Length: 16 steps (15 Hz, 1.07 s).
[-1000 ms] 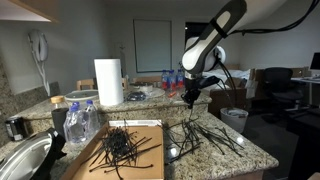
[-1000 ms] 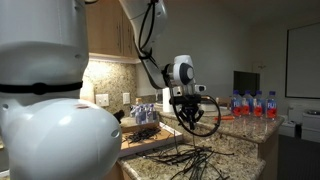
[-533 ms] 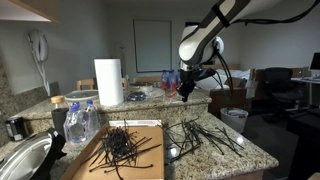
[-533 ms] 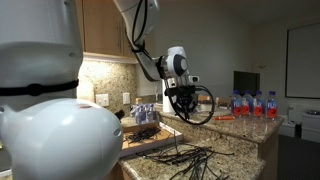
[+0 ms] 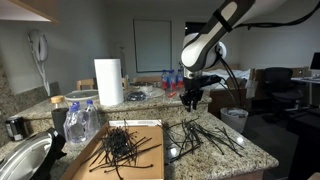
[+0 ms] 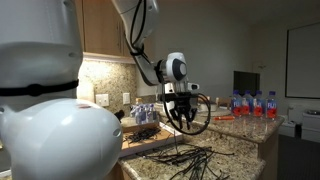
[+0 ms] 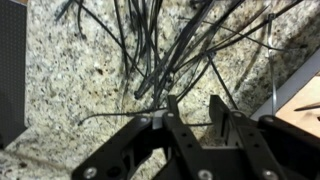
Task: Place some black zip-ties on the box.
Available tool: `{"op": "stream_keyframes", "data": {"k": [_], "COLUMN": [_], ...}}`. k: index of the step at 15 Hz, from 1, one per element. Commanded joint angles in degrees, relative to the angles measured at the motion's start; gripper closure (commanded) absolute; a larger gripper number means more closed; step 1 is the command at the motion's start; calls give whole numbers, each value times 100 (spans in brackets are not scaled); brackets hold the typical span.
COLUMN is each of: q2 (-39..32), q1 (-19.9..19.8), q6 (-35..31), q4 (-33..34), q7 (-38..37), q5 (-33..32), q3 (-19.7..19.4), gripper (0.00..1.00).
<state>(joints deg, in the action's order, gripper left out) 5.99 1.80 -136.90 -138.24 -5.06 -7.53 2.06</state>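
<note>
A loose pile of black zip-ties lies on the granite counter; it also shows in an exterior view and in the wrist view. A flat cardboard box lies beside the pile with a bunch of black zip-ties on it. My gripper hangs a short way above the counter pile, fingers pointing down; it also shows in an exterior view. In the wrist view the gripper is open, with nothing between the fingers.
A paper towel roll stands behind the box. A bag of water bottles and a metal bowl sit at the box's far side. More bottles stand at the back. The counter edge is close to the pile.
The gripper rose a little and shifted sideways half a second ago, then came back down over the counter pile. The zip-ties have not moved.
</note>
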Motion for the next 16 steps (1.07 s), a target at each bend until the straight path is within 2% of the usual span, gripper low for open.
{"op": "stream_keyframes", "data": {"k": [1,3,6,11,13,16], "q2": [52,-35,-225,-834,-1073,-1392], "q1": [-163,-262,-408,-574,-543,-496], "q6": [-133,-199,-731,-1579,-1877,-2358], "q4": [-508,-700,-924,-869,-835,-815], "q7": [-566,-890,-1229,-1634,-1514,-1247], "q5": [-94,-150,-269,-813,-697,-178], "q3": [-61,-123,-231,-479,-580,-609], "gripper": [29,16,1,0,0,0]}}
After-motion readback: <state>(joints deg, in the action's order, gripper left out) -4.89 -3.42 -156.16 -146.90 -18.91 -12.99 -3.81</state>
